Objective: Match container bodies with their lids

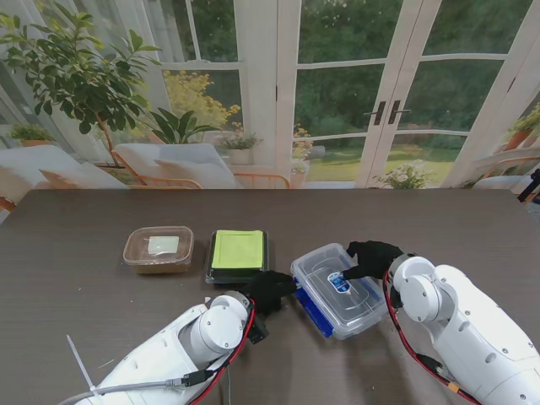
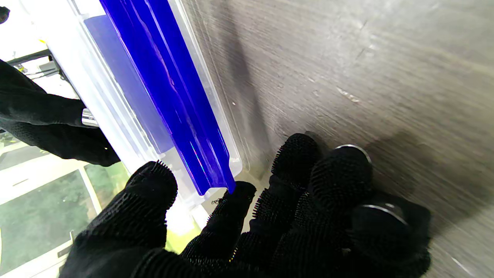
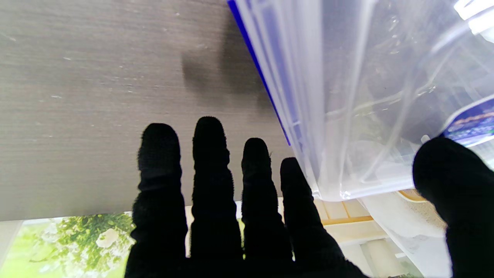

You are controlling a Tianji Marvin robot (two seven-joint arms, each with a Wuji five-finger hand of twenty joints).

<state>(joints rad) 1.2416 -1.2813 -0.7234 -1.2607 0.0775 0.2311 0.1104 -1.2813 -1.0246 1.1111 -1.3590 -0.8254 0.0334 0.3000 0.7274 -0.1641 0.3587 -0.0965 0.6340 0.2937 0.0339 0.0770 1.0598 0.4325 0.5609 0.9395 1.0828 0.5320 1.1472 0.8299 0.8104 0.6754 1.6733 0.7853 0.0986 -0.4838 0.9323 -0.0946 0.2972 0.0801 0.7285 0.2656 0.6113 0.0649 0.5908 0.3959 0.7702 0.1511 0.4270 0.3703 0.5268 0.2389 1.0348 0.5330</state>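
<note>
From the stand, my left hand (image 1: 268, 291) and right hand (image 1: 371, 256) bracket the clear blue-latched container (image 1: 339, 289), near me on the bench (image 1: 84, 304). My left wrist shows splayed fingers (image 2: 235, 204) touching its blue latch (image 2: 166, 96), gripping nothing. My right wrist shows my thumb (image 3: 444, 170) on the lid, fingers apart beside it. Uneven pressure could skid the box.

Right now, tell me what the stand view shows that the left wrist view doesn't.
Only the stand view shows the brownish tub and the black container with the green lid. Only the left wrist view shows the clear box's blue latch close up, at the left hand's fingertips. Both show the clear box, the left hand and the right hand.
</note>
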